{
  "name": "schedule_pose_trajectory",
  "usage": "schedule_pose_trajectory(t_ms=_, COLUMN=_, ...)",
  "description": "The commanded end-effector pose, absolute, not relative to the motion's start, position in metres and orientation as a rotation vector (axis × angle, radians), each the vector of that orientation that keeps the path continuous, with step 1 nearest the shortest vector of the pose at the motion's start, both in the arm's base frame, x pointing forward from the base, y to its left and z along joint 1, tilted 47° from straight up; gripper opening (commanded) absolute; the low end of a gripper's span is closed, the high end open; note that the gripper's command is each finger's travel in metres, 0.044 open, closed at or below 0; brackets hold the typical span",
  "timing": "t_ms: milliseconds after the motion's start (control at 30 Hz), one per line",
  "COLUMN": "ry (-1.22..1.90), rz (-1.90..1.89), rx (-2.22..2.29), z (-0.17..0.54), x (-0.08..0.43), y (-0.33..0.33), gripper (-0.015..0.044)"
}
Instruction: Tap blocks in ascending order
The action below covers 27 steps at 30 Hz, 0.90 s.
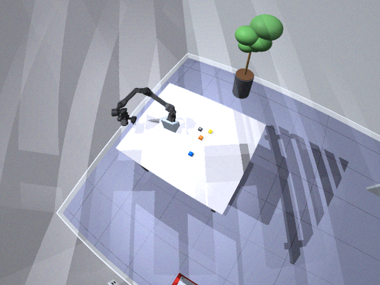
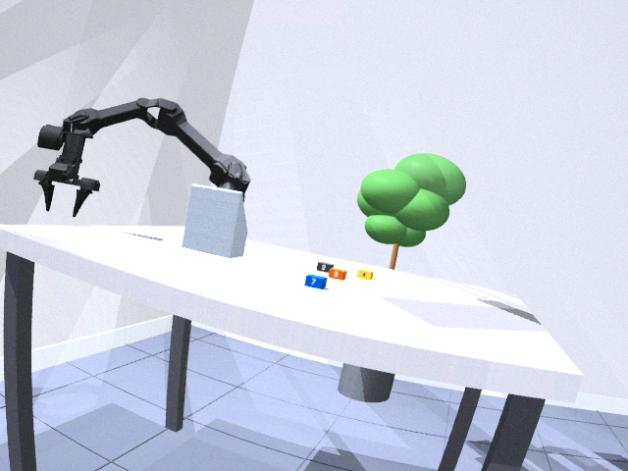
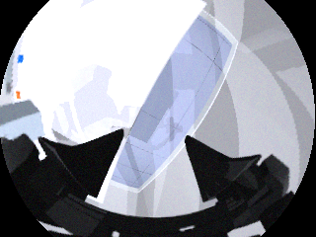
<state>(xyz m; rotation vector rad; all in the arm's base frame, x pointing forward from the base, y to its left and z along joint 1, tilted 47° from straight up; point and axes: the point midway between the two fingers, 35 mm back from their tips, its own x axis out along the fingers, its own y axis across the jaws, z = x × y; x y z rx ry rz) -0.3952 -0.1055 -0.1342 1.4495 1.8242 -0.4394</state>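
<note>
from here i see my hand (image 1: pixel 129 120) (image 2: pixel 61 213) (image 3: pixel 154 134) open, raised past one side of the pale blue stand (image 1: pixel 170 125) (image 2: pixel 213 221) (image 3: pixel 21 121); beyond its opposite side, the black (image 1: pixel 200 129) (image 2: pixel 325 266), orange (image 1: pixel 200 137) (image 2: pixel 337 274) (image 3: pixel 18 95), yellow (image 1: pixel 210 131) (image 2: pixel 364 274) and blue (image 1: pixel 190 154) (image 2: pixel 315 282) (image 3: pixel 20 58) blocks sit apart on the tabletop (image 1: pixel 227 177) (image 2: pixel 274 293) (image 3: pixel 118 39).

From my exterior feed: on the table (image 1: pixel 165 159) (image 2: pixel 405 349) (image 3: pixel 123 49), block 7 (image 1: pixel 190 154) (image 2: pixel 315 282) (image 3: pixel 20 58) lies in front; block 8 (image 1: pixel 200 137) (image 2: pixel 337 274) (image 3: pixel 18 95) (I read 8, possibly 6) and block 2 (image 1: pixel 200 129) (image 2: pixel 325 266) behind it; block 4 (image 1: pixel 210 131) (image 2: pixel 365 274) right. Pedestal (image 1: pixel 170 125) (image 2: pixel 213 221) (image 3: pixel 20 120) left of all; plant (image 1: pixel 266 27) (image 2: pixel 388 188) behind the table.
</note>
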Motion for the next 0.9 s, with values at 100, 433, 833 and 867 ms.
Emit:
schedule_pose_trajectory(t_ms=100, ry=1.817, rz=-0.415, rx=1.338, z=-0.139, x=-0.367, y=-0.155, gripper=0.04)
schedule_pose_trajectory(t_ms=433, ry=1.76, rz=-0.292, rx=1.059, z=-0.146, x=-0.252, y=-0.268, gripper=0.04)
schedule_pose_trajectory(t_ms=833, ry=1.666, rz=-0.088, rx=0.82, z=-0.138, x=-0.075, y=-0.333, gripper=0.04)
schedule_pose_trajectory(t_ms=867, ry=1.657, rz=-0.068, rx=0.804, z=-0.137, x=-0.06, y=-0.335, gripper=0.04)
